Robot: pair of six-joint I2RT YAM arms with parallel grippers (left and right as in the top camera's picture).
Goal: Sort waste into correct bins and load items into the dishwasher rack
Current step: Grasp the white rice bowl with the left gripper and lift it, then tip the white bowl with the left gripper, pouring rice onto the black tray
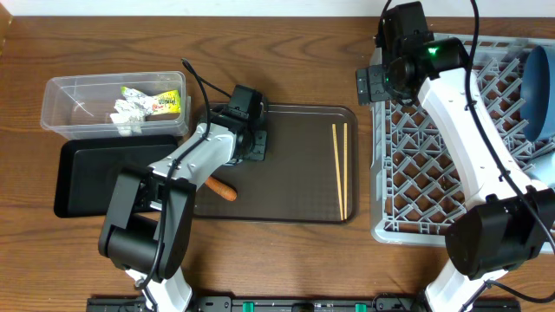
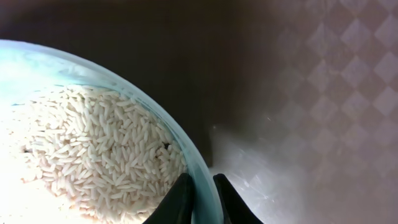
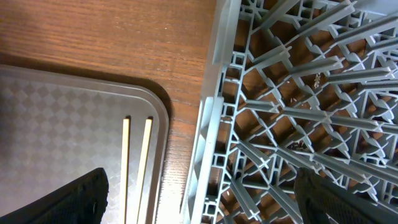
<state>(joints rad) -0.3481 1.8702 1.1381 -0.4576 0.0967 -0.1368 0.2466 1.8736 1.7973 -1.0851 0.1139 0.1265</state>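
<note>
My left gripper (image 2: 202,180) is shut on the rim of a light blue cup (image 2: 155,109) filled with loose white rice (image 2: 93,149). In the overhead view this gripper (image 1: 247,143) is at the far left corner of the dark brown serving tray (image 1: 295,186) and hides the cup. My right gripper (image 3: 205,193) is open and empty, hovering over the left rim of the grey dishwasher rack (image 3: 214,118); it also shows in the overhead view (image 1: 381,82). The wooden chopsticks (image 1: 340,169) lie on the brown tray's right side.
The clear tub (image 1: 65,95) holds the yellow-green wrapper (image 1: 156,102) and crumpled white paper (image 1: 128,117). The black tray (image 1: 87,173) lies in front of it. An orange carrot piece (image 1: 221,189) lies on the brown tray. The dark blue dish (image 1: 539,91) stands in the rack (image 1: 416,191).
</note>
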